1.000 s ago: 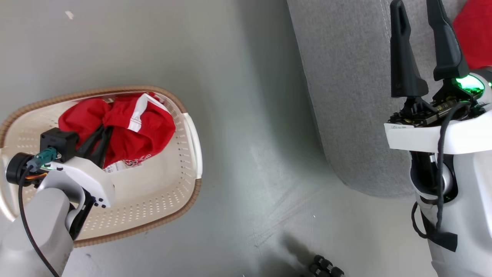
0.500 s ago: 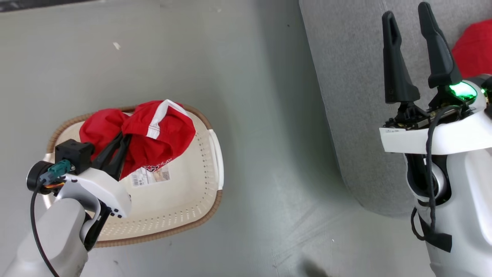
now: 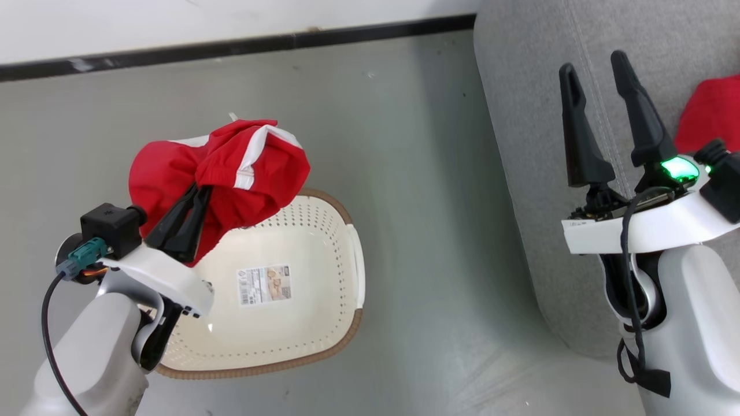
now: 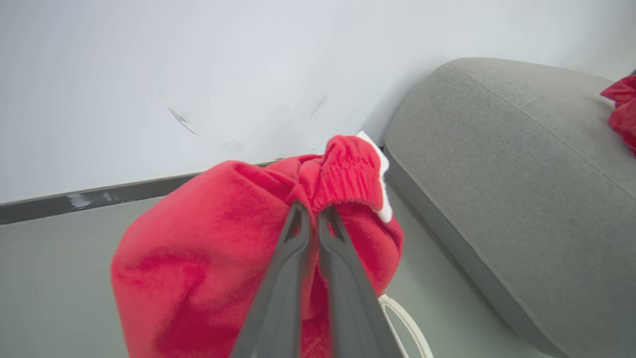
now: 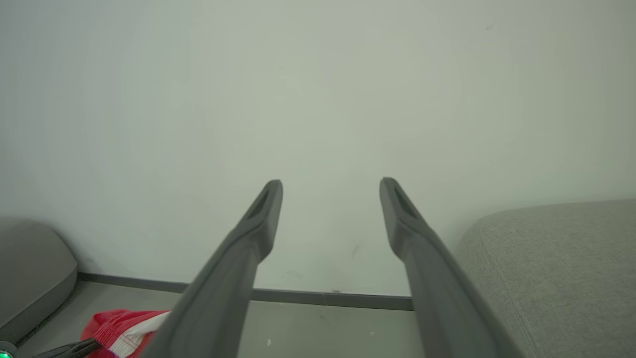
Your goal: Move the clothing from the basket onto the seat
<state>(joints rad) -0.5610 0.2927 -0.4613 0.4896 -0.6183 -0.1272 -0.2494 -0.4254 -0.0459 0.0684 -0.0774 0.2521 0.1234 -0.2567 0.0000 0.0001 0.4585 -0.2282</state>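
My left gripper (image 3: 196,193) is shut on a bright red garment with white trim (image 3: 243,167), which hangs bunched above the far left rim of the cream perforated basket (image 3: 324,231). In the left wrist view the fingers (image 4: 293,258) pinch the red fabric (image 4: 198,258) tightly. Inside the basket a paper label (image 3: 263,284) shows on the floor. The grey seat (image 3: 520,144) stands to the right, with a second red garment (image 3: 714,112) lying on it. My right gripper (image 3: 592,63) hovers over the seat's edge, open with nothing between its fingers (image 5: 258,223).
A white wall with a dark baseboard (image 3: 231,45) runs behind the basket. Grey floor (image 3: 416,202) separates the basket from the seat. The basket's white handle (image 4: 402,318) sits just below the held garment.
The left gripper has lifted the red garment up out of the basket, uncovering the label on its floor. The head view has shifted, bringing the wall into view. The right gripper stays open.
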